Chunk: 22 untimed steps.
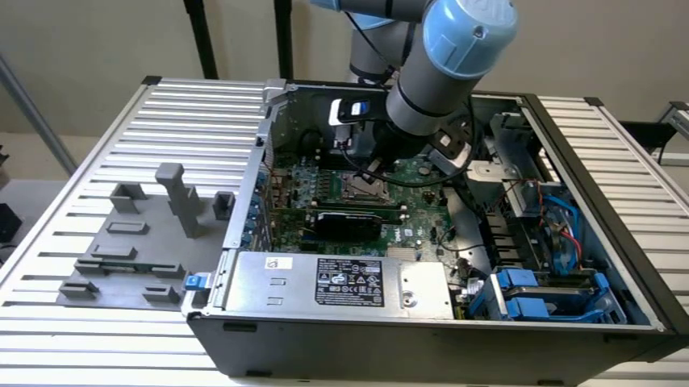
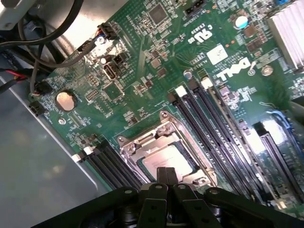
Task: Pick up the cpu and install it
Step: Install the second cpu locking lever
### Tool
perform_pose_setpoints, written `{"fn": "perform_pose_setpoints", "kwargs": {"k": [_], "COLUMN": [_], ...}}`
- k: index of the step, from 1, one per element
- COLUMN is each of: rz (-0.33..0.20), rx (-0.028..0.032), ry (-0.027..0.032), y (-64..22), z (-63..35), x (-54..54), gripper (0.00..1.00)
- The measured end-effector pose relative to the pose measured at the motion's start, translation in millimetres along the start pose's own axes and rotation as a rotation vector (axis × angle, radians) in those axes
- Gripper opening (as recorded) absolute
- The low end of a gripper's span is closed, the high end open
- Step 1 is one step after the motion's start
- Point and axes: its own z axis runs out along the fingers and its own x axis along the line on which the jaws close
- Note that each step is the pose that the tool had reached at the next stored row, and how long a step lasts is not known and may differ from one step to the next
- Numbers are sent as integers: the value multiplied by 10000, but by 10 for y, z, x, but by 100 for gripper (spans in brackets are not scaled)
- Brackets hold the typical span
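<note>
Cpu (image 2: pixel 165 158): you had it in the socket (image 2: pixel 164 147) on the motherboard (image 2: pixel 142 61).
Gripper (image 2: pixel 166 178): sat directly over it.
Memory slots (image 2: pixel 216 128): flanked the socket.

The motherboard (image 2: pixel 156 71) bears the white printed brand "DELL", seen inverted. The label (image 1: pixel 350 282) on the power supply (image 1: pixel 334 282) carries print that appears too small to read.

The robot arm (image 1: pixel 425 97) is a fat grey tube with a round light-blue cap on its joint, and its gripper (image 2: pixel 166 176) has two flat black fingers and chunky black links.
</note>
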Motion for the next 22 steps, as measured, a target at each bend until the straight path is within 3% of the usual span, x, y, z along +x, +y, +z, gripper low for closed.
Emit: {"fn": "perform_pose_setpoints", "kwargs": {"k": [11,22], "rz": [1,10], "rx": [0,-36], "ry": [-1,-48], "y": [-88,-182], "z": [-179,-214], "x": [-238,-430], "gripper": [11,11]}}
